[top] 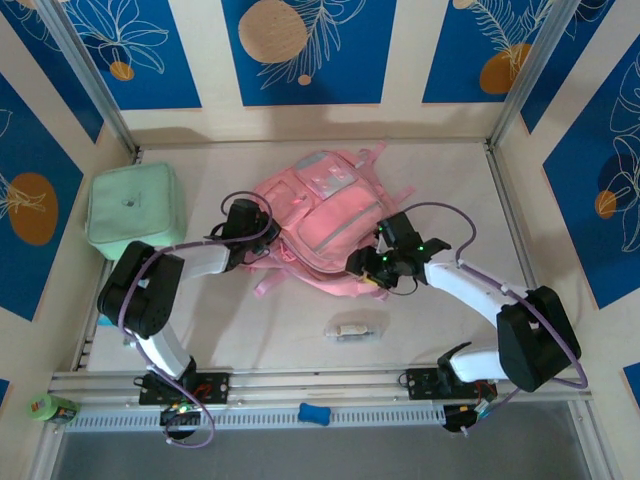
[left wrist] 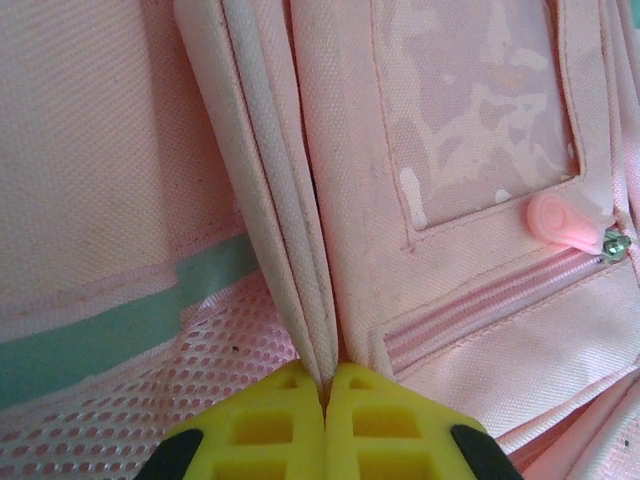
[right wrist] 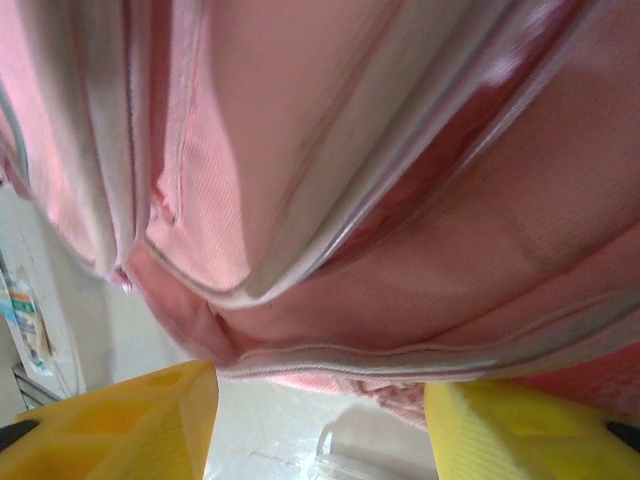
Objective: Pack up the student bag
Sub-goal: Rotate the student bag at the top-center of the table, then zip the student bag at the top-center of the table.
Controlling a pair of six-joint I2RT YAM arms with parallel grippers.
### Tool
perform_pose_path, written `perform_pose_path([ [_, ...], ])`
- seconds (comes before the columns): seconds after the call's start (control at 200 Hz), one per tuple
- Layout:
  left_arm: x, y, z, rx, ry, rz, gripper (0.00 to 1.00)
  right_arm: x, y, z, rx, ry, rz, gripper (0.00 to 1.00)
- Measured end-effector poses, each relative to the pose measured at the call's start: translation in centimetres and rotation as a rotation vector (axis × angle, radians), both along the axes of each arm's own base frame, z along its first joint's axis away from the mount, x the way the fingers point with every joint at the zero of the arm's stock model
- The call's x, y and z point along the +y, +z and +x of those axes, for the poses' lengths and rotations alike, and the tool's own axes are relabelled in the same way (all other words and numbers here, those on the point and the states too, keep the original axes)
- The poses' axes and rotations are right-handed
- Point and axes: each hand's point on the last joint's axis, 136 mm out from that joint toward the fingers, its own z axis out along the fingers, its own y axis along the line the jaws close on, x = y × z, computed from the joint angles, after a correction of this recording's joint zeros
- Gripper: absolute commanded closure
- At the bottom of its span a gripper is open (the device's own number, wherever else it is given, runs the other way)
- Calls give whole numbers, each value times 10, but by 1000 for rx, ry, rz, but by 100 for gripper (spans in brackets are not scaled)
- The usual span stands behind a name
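Student bag [top: 318, 228], contents hidden — left tool [left wrist: 325, 378] tight on its seam, right tool [right wrist: 320, 410] wide beside it.

The student bag [top: 320, 225] blocks the middle of the top view, with the left gripper [top: 258, 235] against its left edge and the right gripper [top: 375, 268] at its lower right corner. A mint green case [top: 133, 210] fills the upper left. Bare table [top: 460, 190] lies open at the right (and along the bottom, save a small clear packet [top: 352, 330]).
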Motion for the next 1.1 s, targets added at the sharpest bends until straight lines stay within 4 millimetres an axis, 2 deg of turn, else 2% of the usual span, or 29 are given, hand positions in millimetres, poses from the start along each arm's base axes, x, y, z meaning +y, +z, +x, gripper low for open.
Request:
perform_pose_path([
  [0.12, -6, 12, -10, -10, 7, -26, 100, -16, -1, 20, -10, -48, 4, 41],
  [0.335, -18, 32, -30, -38, 41, -50, 100, -35, 1, 69, -36, -78, -9, 41],
  [0.475, -28, 34, -44, -27, 57, -57, 100, -47, 15, 109, -107, -90, -29, 39],
  [0.56, -31, 32, -48, -14, 61, -64, 100, -49, 27, 118, -165, -73, -71, 37],
  [0.665, -29, 28, -51, 0, 74, -73, 100, -41, 41, 103, -217, -12, -149, 36],
  [0.78, -30, 29, -52, 0, 79, -81, 100, -17, 59, 68, -284, 98, -191, 39],
  [0.835, -30, 32, -52, -5, 80, -85, 100, -5, 60, 52, -301, 151, -191, 43],
  [0.955, -29, 36, -52, -12, 85, -95, 100, 32, 45, 20, -288, 296, -168, 48],
  [1.101, -29, 38, -53, -18, 87, -94, 100, 73, 14, 5, -242, 422, -186, 52],
])
